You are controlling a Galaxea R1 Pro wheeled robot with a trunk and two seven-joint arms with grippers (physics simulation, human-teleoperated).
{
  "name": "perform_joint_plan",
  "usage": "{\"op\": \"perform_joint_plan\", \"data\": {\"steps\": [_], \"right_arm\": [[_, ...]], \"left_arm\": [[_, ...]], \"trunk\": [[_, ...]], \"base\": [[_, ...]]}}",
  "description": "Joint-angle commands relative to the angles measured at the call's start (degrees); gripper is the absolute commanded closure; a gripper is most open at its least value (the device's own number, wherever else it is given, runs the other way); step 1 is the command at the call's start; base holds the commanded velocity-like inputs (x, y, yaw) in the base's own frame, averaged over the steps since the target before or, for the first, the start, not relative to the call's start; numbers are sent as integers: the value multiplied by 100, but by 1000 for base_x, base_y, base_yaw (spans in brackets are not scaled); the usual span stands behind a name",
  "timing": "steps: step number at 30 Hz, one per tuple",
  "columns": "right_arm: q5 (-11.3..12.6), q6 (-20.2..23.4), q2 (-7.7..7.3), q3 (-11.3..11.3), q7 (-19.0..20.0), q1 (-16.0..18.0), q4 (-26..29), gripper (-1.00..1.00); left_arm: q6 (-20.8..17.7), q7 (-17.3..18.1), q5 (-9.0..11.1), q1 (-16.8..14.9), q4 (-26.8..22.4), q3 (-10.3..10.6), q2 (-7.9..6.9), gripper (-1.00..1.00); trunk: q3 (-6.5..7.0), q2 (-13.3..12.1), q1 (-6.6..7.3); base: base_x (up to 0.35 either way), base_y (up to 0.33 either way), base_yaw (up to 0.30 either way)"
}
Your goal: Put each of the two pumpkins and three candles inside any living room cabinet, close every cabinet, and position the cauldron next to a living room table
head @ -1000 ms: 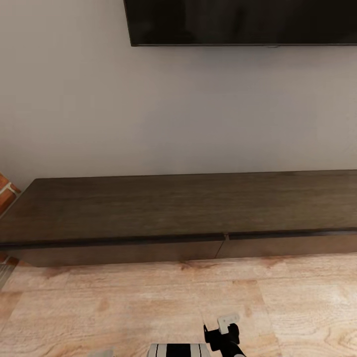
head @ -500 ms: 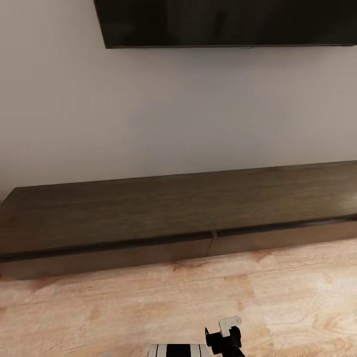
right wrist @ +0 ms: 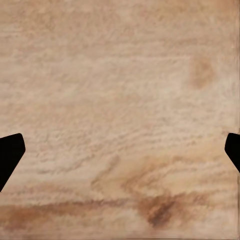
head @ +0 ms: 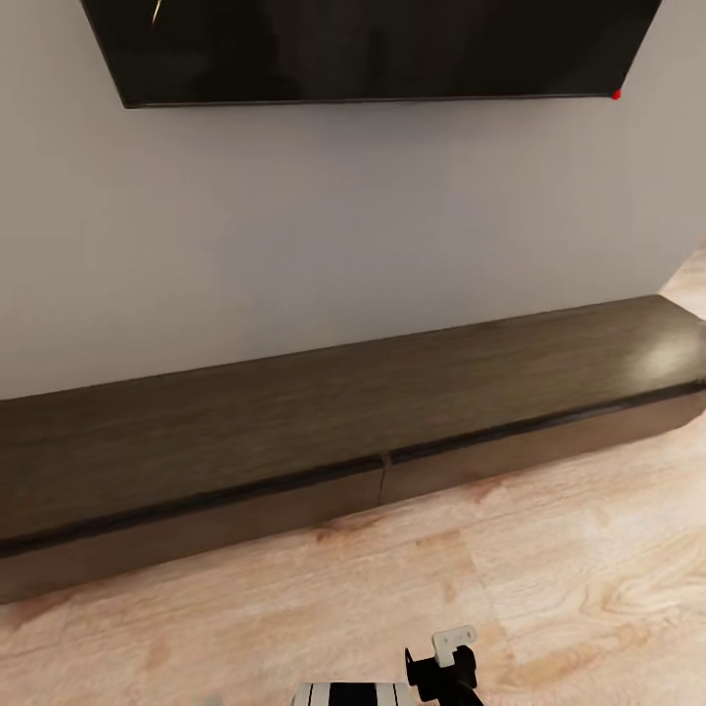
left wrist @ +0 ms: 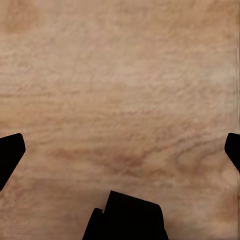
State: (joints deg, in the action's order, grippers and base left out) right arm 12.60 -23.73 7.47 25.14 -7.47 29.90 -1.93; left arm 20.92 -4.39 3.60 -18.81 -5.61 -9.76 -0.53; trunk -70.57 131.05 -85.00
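A long, low dark-brown cabinet (head: 294,412) runs along the wall across the head view, its right end at the far right. Its two drawer fronts (head: 196,520) meet at a seam near the middle, and both look shut flush. Nothing stands on its flat top. The pumpkins, candles, cauldron and table are out of view. My left gripper (left wrist: 120,150) is open over bare wooden floor, its black fingertips (left wrist: 10,152) far apart. My right gripper (right wrist: 120,150) is open in the same way, with nothing between its fingers.
A large black TV (head: 373,49) hangs on the pale wall above the cabinet. Light wood floor (head: 549,569) lies between me and the cabinet. A black and white part of my own body (head: 441,667) shows at the bottom edge.
The head camera has swung to the right: the cabinet's right end has come into the picture and the brick corner at the left has dropped out. The cabinet itself has not moved.
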Motion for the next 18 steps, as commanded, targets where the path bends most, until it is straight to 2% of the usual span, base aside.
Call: {"op": "perform_joint_plan", "data": {"steps": [1, 12, 18], "right_arm": [[-1, 0, 2, -1, 0, -1, 0, -100], [4, 0, 8, -1, 0, -2, 0, -100], [9, 0, 8, -1, -1, -2, 0, -100]], "left_arm": [[0, 0, 0, 0, 3, 0, 0, -100], [0, 0, 8, 0, 7, 0, -8, -100], [0, 0, 9, 0, 7, -2, -7, -100]], "trunk": [[6, 0, 0], [52, 0, 0], [54, 0, 0]], "base": [[0, 0, -265], [0, 0, -259], [0, 0, -46]]}}
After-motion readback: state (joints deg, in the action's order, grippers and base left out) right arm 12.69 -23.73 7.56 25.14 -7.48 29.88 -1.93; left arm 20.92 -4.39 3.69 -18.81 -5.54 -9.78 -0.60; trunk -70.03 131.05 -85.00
